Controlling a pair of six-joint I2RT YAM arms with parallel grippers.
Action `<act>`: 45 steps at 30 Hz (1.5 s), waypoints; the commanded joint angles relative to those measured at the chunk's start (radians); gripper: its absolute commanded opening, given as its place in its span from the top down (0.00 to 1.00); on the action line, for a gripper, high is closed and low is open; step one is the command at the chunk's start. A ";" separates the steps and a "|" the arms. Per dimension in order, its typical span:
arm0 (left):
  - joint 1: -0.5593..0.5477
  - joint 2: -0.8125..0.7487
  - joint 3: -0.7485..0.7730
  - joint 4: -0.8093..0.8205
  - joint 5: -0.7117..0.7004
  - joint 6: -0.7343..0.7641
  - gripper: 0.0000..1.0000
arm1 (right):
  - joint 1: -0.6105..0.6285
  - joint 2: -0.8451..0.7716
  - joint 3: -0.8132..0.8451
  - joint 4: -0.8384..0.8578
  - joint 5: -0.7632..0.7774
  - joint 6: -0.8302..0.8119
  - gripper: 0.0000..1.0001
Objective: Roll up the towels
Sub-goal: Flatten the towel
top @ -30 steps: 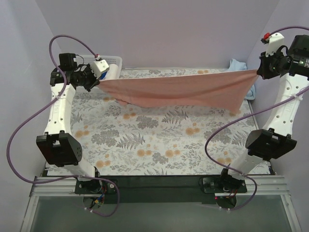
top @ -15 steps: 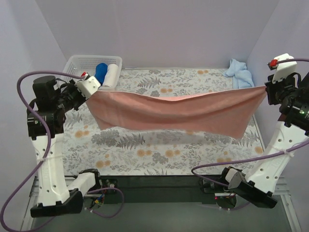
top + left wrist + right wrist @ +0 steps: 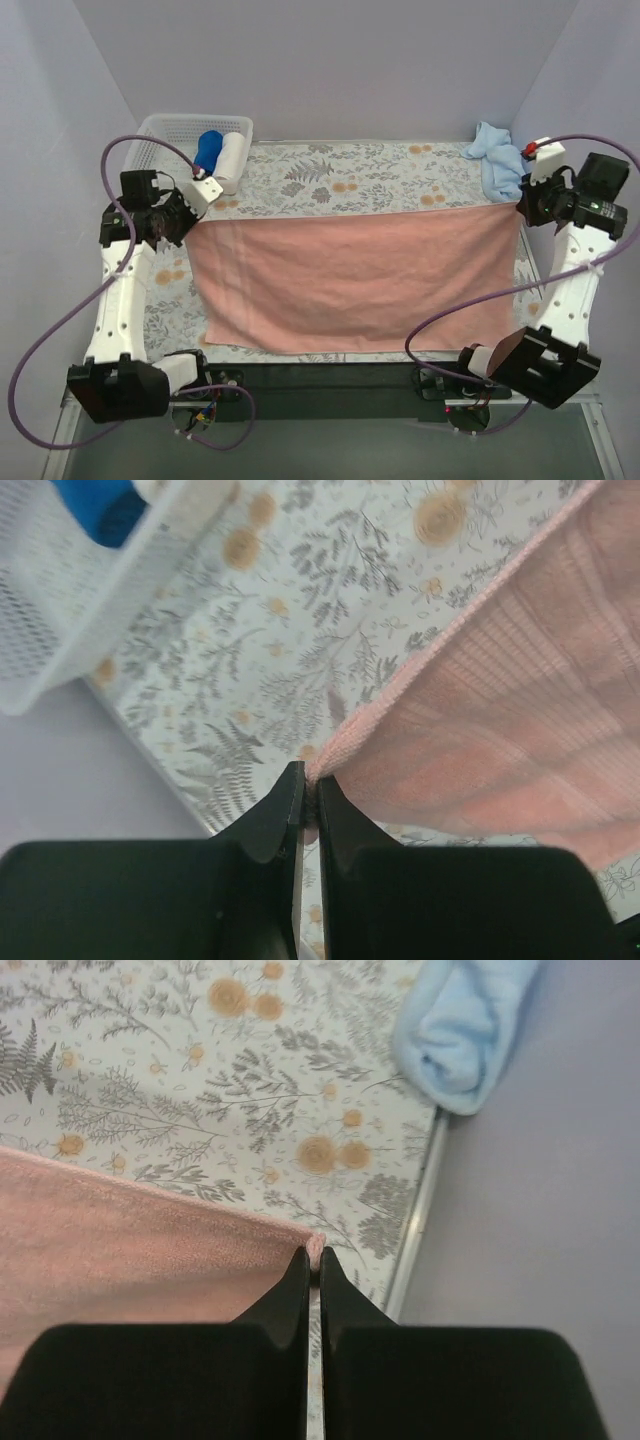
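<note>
The salmon-pink towel hangs spread out over the floral table, its far edge held up in the air, its near edge by the table's front. My left gripper is shut on its far left corner, as the left wrist view shows with the pink towel running off to the right. My right gripper is shut on the far right corner, also seen in the right wrist view with the pink towel to its left. The light sky-blue towel lies crumpled at the far right corner and shows in the right wrist view.
A white basket at the far left corner holds a dark blue roll and a white roll. The basket also shows in the left wrist view. The table's right edge runs beside my right gripper, next to the wall.
Both grippers have lowered and the pink towel, which hung stretched in the air between them, now hangs spread out with its far edge still above the table. Both still hold its far corners.
</note>
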State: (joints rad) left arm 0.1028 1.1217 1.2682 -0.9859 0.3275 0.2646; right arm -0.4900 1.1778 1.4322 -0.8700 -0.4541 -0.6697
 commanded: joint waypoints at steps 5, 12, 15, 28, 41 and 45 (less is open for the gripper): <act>0.005 0.213 -0.112 0.248 -0.012 -0.070 1.00 | 0.192 0.216 -0.127 0.305 0.150 0.107 0.99; 0.006 0.493 -0.001 0.362 -0.036 -0.120 1.00 | 0.208 0.557 0.086 0.353 0.195 0.194 0.99; 0.006 0.627 0.092 0.351 -0.022 -0.142 0.91 | 0.234 0.647 0.192 0.326 0.225 0.217 0.99; 0.006 0.543 0.154 0.146 0.128 -0.078 0.57 | 0.218 0.688 0.314 0.076 0.260 0.141 0.53; -0.037 0.486 -0.136 0.138 0.142 -0.045 0.72 | 0.220 0.407 -0.233 -0.107 0.282 -0.087 0.71; -0.037 0.579 -0.104 0.208 0.087 -0.102 0.74 | 0.218 0.454 -0.276 -0.063 0.275 -0.065 0.71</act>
State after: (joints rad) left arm 0.0673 1.6650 1.1347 -0.8516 0.4507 0.2050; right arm -0.2718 1.6180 1.1622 -0.9554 -0.1764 -0.7227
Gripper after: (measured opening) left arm 0.269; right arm 0.292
